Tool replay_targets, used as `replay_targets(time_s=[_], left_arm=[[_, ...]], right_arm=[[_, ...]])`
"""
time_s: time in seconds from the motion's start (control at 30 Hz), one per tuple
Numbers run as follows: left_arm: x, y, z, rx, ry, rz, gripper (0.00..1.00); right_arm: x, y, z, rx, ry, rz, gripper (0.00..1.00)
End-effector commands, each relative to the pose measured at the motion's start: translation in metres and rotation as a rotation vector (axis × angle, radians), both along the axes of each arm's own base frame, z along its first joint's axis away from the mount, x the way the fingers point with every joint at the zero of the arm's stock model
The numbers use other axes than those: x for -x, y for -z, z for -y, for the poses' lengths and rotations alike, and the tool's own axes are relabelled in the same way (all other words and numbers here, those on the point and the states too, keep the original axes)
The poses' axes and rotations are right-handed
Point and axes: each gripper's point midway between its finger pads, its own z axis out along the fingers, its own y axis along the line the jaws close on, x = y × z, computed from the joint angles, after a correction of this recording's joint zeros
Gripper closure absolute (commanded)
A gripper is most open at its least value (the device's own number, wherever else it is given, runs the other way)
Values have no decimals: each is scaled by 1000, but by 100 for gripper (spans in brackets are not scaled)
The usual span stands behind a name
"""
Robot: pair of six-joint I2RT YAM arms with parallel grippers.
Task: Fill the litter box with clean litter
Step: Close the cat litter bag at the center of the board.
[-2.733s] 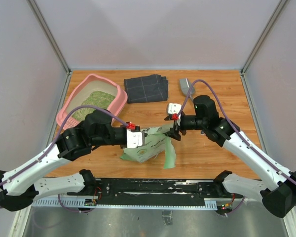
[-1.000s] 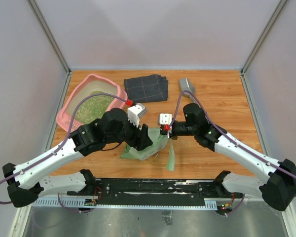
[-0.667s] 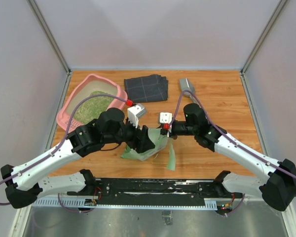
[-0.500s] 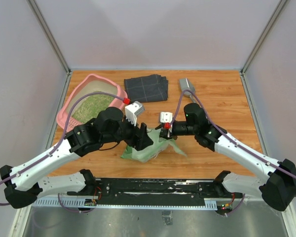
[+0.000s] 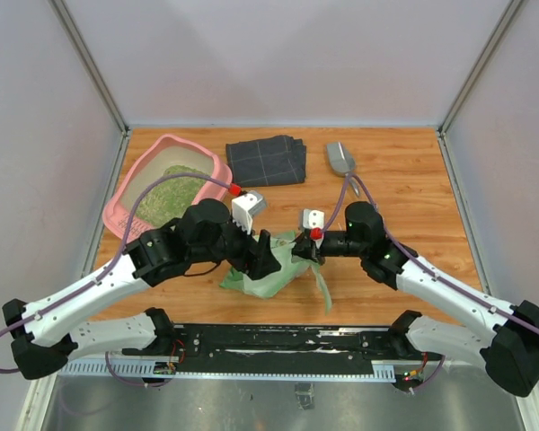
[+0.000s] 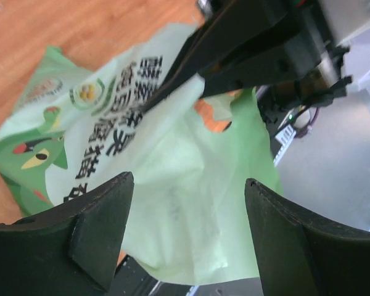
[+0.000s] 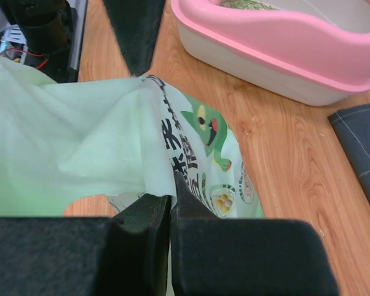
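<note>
**Q:** so what are the two grippers doing here?

**A:** The right gripper (image 5: 298, 250) is clamping tight on a fold of the green-and-white bag (image 5: 274, 274), jaws fully together on the thin plastic. From its own wrist view (image 7: 171, 196) the bag (image 7: 61, 154) is bunching up right at the fingertips. The left gripper (image 5: 262, 256) is standing wide, holding nothing. In its wrist view (image 6: 186, 185) the two fingers are sitting either side of the bag (image 6: 172, 203), and I can't tell if they're touching it.

**Q:** and where's the box?

**A:** The box (image 5: 217, 184) is sitting in the far left corner of the tabletop (image 5: 404, 180), with the litter (image 5: 166, 193) lying loose inside it. The bag is lying near the middle of the near edge, well apart from the box. A dark cloth (image 5: 267, 160) is lying folded at the far edge just beside the box, and a scoop (image 5: 339, 158) is resting to the right of the cloth.
</note>
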Motion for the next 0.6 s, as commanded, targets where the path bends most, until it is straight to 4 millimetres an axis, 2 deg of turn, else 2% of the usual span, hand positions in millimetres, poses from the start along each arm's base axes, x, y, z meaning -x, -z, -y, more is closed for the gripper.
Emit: replay_targets(time_s=[0.0, 0.03, 0.1, 0.13, 0.23, 0.3, 0.43, 0.57], left_arm=[[18, 45, 1, -53, 41, -120, 22], [17, 54, 0, -78, 35, -111, 23], [14, 73, -4, -132, 19, -81, 22], [9, 81, -8, -164, 0, -64, 23], [-5, 89, -19, -229, -72, -23, 25], [-10, 80, -20, -214, -98, 3, 25], [-17, 55, -14, -136, -126, 40, 26], [4, 22, 4, -19, 85, 124, 28]], right_arm=[[-22, -1, 7, -13, 154, 58, 98], [-24, 1, 9, -2, 171, 61, 94], [-25, 7, 14, 34, 185, 57, 77], [-24, 9, 17, 63, 186, 49, 74], [-19, 10, 34, 168, 225, 8, 60], [-10, 7, 47, 235, 213, 1, 49], [5, -1, 69, 279, 212, 41, 43], [-12, -37, 73, 143, 384, 33, 40]])
